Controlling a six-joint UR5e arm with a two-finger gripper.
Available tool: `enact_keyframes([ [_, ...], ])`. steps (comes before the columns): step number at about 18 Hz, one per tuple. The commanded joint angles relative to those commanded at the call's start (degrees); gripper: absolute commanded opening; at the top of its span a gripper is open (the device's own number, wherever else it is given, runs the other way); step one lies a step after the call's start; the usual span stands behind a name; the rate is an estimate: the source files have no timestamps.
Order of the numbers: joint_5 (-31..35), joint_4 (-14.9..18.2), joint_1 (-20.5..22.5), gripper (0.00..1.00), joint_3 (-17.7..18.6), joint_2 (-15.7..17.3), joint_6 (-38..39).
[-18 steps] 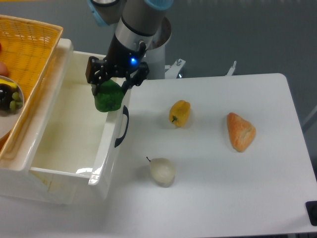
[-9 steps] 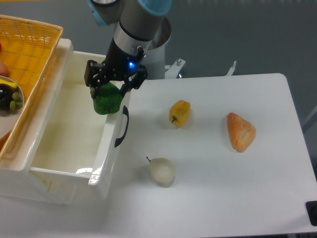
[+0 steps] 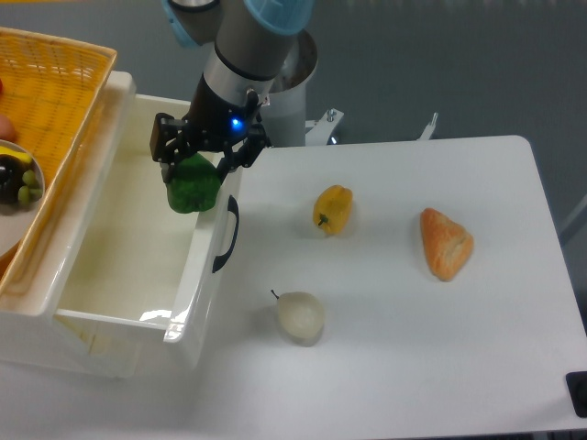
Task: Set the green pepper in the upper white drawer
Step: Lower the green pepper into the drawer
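Over the last second my claw (image 3: 195,163) has drifted left, away from the worktop (image 3: 413,302) and further in over the upper white drawer (image 3: 138,266). A moment ago the green pepper (image 3: 193,186) hung over the drawer's front wall, just above the black curved handle (image 3: 226,235); now it still hangs right at that edge. My claw is clamped around the pepper, fingers pressing its top from both sides, and the pepper hangs beneath it, apparently not touching the drawer floor.

I judge the carry nearly finished: the pepper is over the right compartment, so what remains is to lower or simply let go. The risk is small, perhaps a bounce against the near wall. The yellow pepper (image 3: 332,210), the pale pear (image 3: 300,316) and the orange piece (image 3: 445,243) lie on the worktop, well apart from me.
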State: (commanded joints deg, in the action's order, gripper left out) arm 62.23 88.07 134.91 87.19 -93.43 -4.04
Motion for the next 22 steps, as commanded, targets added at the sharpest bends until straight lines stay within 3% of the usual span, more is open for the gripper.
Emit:
enact_keyframes([
  [22,-0.4,0.0,-1.1,0.52,-0.3,0.8,0.1],
])
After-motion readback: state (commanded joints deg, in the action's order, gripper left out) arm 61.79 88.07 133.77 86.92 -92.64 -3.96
